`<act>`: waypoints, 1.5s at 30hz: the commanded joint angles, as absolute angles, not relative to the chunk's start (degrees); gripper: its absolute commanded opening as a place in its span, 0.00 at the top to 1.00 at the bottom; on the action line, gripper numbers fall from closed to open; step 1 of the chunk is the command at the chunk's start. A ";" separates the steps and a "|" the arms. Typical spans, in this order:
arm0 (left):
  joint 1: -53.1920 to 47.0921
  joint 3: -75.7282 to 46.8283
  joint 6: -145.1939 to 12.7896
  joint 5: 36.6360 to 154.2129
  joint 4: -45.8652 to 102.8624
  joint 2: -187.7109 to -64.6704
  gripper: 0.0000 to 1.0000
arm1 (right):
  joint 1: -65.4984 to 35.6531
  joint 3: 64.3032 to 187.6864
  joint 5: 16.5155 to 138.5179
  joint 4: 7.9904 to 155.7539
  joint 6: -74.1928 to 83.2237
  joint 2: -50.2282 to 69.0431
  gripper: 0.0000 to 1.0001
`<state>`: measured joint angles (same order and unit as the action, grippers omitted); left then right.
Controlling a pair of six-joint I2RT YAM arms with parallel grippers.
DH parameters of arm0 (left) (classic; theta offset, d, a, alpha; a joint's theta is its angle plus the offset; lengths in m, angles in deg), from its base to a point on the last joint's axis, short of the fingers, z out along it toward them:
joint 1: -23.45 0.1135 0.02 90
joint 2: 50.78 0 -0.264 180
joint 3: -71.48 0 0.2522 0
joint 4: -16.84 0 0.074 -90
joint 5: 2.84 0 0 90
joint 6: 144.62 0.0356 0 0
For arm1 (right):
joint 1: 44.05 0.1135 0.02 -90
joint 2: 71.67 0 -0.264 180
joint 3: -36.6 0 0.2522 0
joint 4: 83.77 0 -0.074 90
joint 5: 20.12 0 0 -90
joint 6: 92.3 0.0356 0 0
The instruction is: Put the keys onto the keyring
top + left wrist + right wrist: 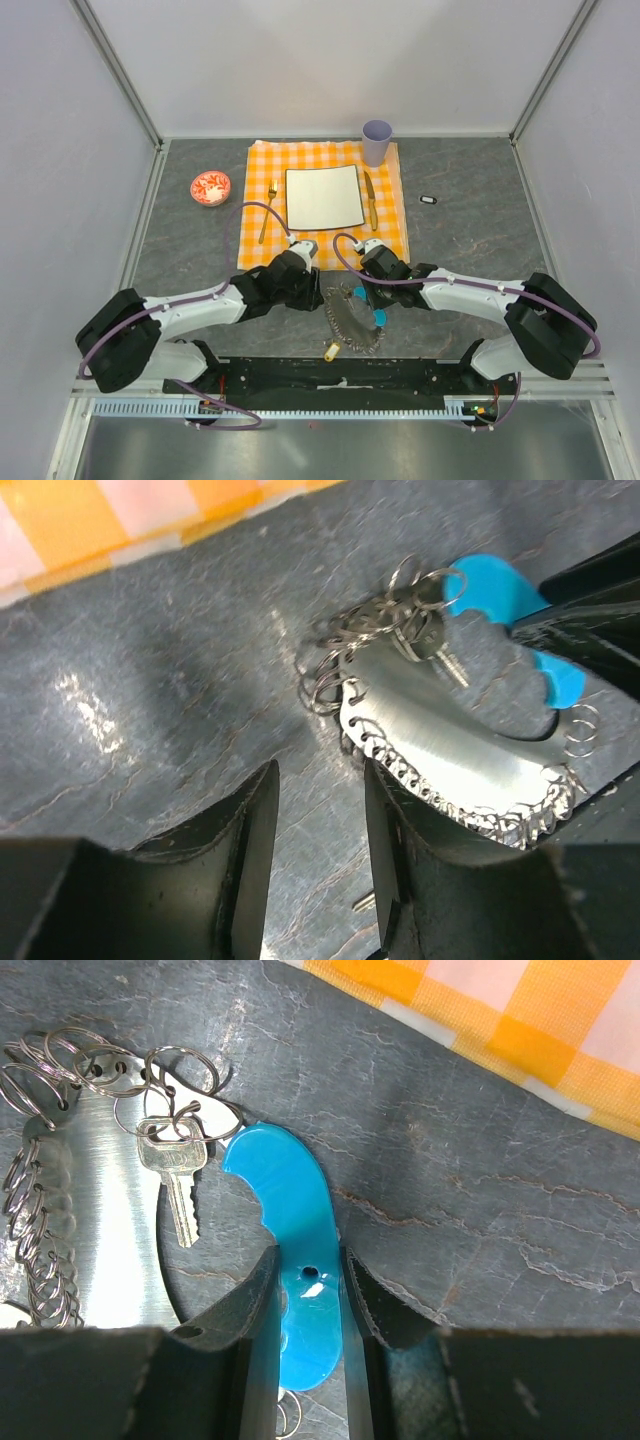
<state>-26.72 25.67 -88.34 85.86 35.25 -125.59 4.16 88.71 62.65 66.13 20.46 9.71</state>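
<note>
Right fingers [250, 1305] pinch keyring tag [285, 1200]; key [175, 1165] beside, checkered cloth [520, 1020] beyond.

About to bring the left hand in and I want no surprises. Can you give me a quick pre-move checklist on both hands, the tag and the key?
1. Is the right hand closed on the turquoise tag? Ok, a finger presses each edge.
2. Is the left hand open and empty? Ok, only the table shows between its fingers.
3. Is the key in view? Ok. It lies beside the tag and looks already threaded on a ring.
4. Are other loose keys located? Cannot tell.
5. Is one ring singled out from the tangle of rings? Not ok, they overlap.
</note>
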 commanded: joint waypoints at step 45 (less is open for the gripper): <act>-26.47 22.91 -65.51 96.31 23.75 -131.12 0.83 | 3.59 87.63 64.16 66.82 20.29 8.84 0.78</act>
